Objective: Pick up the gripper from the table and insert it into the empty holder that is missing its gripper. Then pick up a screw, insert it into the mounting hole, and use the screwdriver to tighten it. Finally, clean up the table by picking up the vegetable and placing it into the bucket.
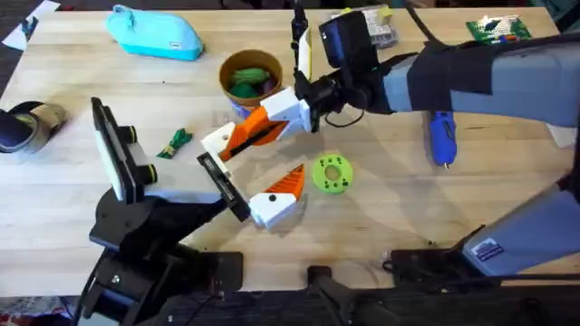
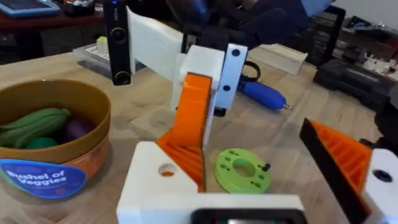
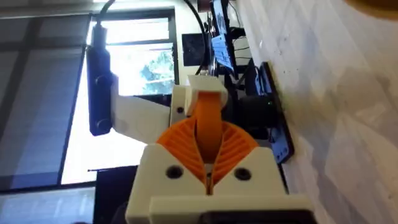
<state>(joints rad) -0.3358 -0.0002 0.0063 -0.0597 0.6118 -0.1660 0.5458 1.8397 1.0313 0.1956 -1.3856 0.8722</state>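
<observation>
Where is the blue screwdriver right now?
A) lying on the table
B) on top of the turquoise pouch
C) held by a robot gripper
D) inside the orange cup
A: the screwdriver lies flat on the bare wood of the table, under the right arm, with no gripper on it.

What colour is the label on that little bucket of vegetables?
Blue with white lettering, on the orange-tan bucket; the left wrist view shows it best.

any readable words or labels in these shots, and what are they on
"Bushel of Veggies": white lettering on the blue label of the bucket, left wrist view.
The blue sticker on the right arm's base, overhead view: too small to read.
The green packet at the table's far right corner: print too blurred to read.
</observation>
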